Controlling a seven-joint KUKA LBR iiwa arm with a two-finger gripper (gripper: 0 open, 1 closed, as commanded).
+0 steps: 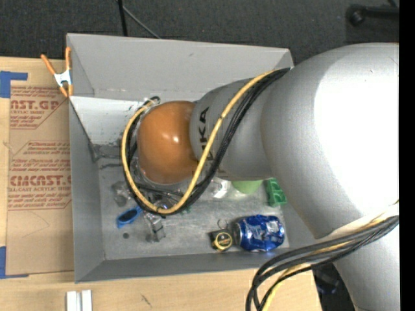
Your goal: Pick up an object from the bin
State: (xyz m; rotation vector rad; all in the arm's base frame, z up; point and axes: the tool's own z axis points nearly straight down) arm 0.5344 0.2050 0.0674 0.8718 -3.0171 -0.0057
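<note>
Gripper down low over left part of bin floor, mostly buried under orange wrist cover and yellow-black cables. Honestly can't tell if it's wide, narrow or holding anything. Small blue piece lies just beside it on left; touching or not, no idea. Further right, near front wall: round yellow-black thing right up against crushed blue can. Green block above can, tucked against arm.
</note>
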